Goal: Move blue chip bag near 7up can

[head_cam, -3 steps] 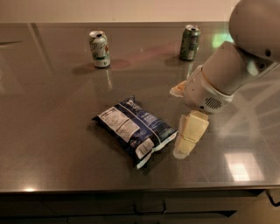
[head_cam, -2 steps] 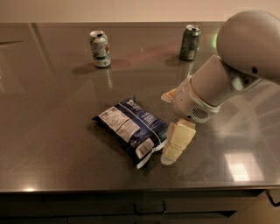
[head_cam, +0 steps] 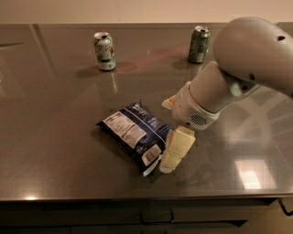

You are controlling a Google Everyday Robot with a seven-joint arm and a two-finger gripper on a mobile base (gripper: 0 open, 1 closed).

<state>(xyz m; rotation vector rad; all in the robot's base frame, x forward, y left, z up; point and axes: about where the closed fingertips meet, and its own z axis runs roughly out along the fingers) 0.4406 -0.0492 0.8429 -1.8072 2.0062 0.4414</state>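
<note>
Glossy grey table (head_cam: 55, 151) — pale wall (head_cam: 137, 10) behind.

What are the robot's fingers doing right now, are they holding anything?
Gripper: open, with the fingers spread at the right end of the blue chip bag, not clamped on it.

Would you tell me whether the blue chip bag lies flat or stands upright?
Lying flat: the blue chip bag rests label-up on the table, gripper at its nearer end.
</note>
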